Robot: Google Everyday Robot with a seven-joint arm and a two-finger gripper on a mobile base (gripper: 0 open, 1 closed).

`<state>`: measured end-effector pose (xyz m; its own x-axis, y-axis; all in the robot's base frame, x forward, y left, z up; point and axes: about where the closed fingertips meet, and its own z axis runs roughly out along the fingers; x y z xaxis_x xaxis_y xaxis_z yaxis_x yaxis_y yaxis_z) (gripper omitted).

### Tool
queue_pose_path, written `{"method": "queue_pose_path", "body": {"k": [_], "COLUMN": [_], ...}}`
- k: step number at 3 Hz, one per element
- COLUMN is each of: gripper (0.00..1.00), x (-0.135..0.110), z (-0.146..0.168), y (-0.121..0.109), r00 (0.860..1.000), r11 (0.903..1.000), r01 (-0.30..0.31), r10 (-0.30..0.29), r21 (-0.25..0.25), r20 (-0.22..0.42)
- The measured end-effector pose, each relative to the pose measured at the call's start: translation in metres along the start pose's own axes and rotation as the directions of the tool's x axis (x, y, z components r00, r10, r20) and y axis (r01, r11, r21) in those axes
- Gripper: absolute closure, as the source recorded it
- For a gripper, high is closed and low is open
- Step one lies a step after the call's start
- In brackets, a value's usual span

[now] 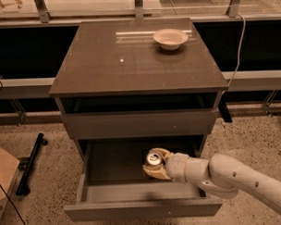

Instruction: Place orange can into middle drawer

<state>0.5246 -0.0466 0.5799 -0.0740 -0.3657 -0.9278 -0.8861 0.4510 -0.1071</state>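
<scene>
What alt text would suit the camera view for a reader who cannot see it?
The robot's gripper holds an orange can upright inside the open middle drawer of a grey cabinet, its arm reaching in from the picture's lower right. A white bowl sits on the cabinet top, toward the back right.

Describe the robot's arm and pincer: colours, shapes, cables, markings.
The arm is cream-white, built of smooth rounded tubular segments that swell at a bulbous joint, with a few small dark dots along the shell. No cables or printed markings show on it. The pincer, in the middle drawer around the orange can, is tan, with curved fingers.
</scene>
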Motion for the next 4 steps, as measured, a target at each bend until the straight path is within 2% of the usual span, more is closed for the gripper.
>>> {"method": "queue_pose_path", "body": {"k": [2, 3, 4], "gripper": [1.00, 1.00, 1.00], "x": [0.024, 0.048, 0.062], "z": [0.023, 0.034, 0.040], "y": [-0.006, -0.007, -0.009], "r00": [1.000, 1.000, 0.999], "r11": [1.0000, 0.9994, 0.9991], "r01": [-0.007, -0.028, -0.035], "r10": [0.007, 0.028, 0.036], "r21": [0.002, 0.019, 0.022], "r20": [0.005, -0.001, -0.008]}}
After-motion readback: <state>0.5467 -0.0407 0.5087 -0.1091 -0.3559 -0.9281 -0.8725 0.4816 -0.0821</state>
